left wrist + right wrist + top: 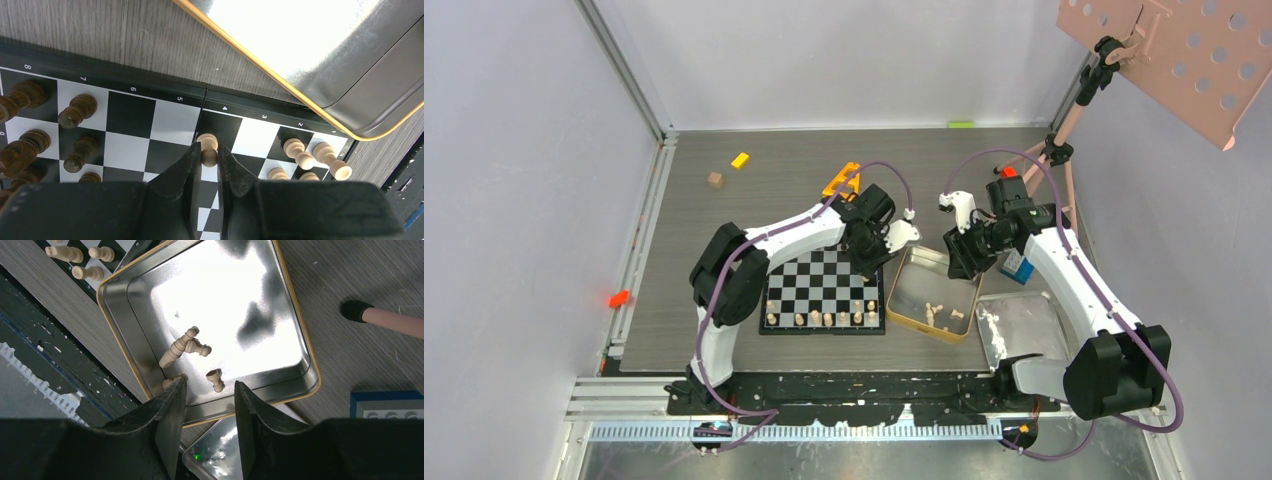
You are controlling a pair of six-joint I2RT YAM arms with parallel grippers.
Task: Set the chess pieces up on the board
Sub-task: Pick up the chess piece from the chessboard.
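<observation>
Across the board (814, 280) you are partway through. At its far edge, the left wrist view shows at least six dark pieces (77, 110) standing in two ranks, with others cut off. Your left hand (210, 152) is pinched on one pale piece (206, 142) over the board's middle ranks; whether it touches the square is unclear. Along the board's near edge you can count about seven pale pieces (828, 319), short of a full side. Just right of the board, the tin (914, 285) holds four loose pale pieces (177, 351), one half hidden. Your right hand (210, 386) hovers over that tin, fingers spread, holding nothing. Those four and the gripped one remain to be placed.
</observation>
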